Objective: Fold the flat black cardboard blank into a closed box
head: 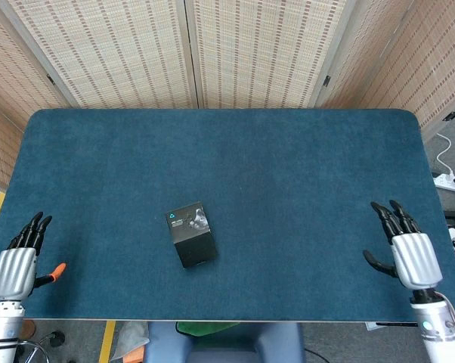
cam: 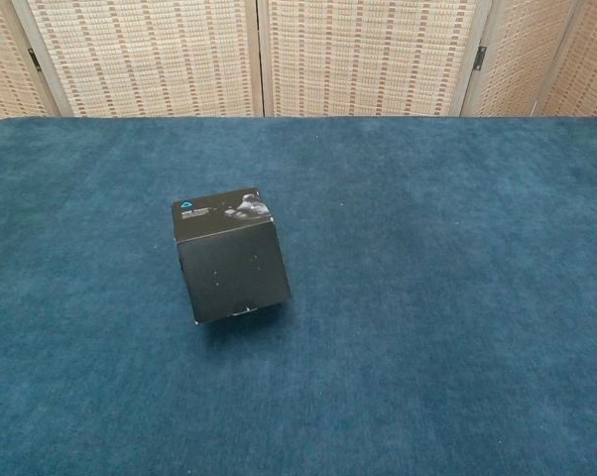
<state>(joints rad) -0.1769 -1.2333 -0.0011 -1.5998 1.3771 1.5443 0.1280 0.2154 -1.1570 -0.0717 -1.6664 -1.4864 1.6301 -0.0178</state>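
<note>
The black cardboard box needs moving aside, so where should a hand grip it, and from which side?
Probably from above, fingers and thumb on two opposite side walls of the closed black cardboard box. It stands upright alone on the blue table, sides flat, all exposed.

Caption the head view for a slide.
Closed black box standing alone on blue table; left hand and right hand open at edges.
</note>
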